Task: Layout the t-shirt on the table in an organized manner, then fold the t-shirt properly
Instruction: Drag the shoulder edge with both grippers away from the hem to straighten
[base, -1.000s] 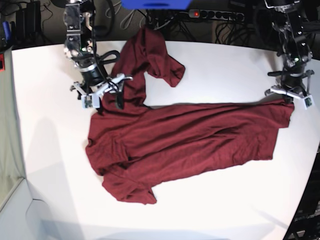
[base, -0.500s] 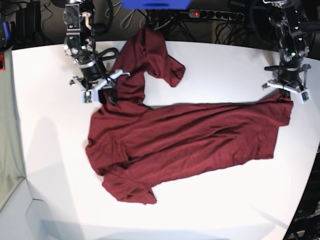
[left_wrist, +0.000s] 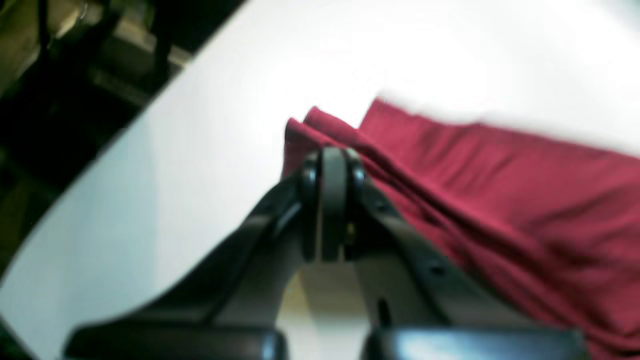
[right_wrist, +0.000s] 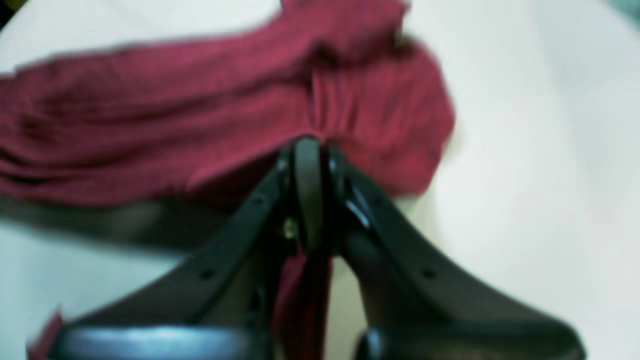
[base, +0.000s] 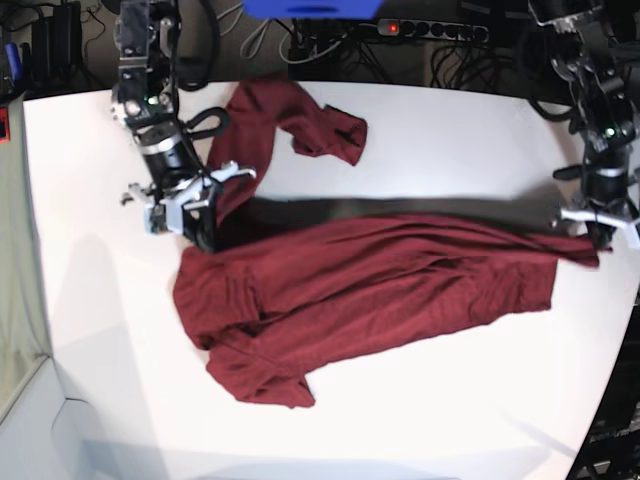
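Note:
The dark maroon t-shirt (base: 380, 290) lies crumpled across the white table (base: 450, 140), with one sleeve part bunched toward the back. My right gripper (base: 197, 228) is shut on the shirt's left upper edge; in the right wrist view (right_wrist: 307, 145) fabric (right_wrist: 150, 115) runs between its fingers. My left gripper (base: 592, 240) is shut on the shirt's right corner, which the left wrist view (left_wrist: 332, 155) shows as a folded hem (left_wrist: 500, 180). The upper edge hangs taut between both grippers, raised off the table with a shadow under it.
The table's dark curved edge (base: 625, 330) runs close beside my left gripper. A power strip (base: 430, 28), cables and a blue object (base: 310, 8) sit behind the table's back edge. A grey surface (base: 15, 250) borders the table on the left.
Both grippers moved toward the front of the table, the left one also outward. The shirt's upper edge lifted and stretched taut. The bunched back part slid left.

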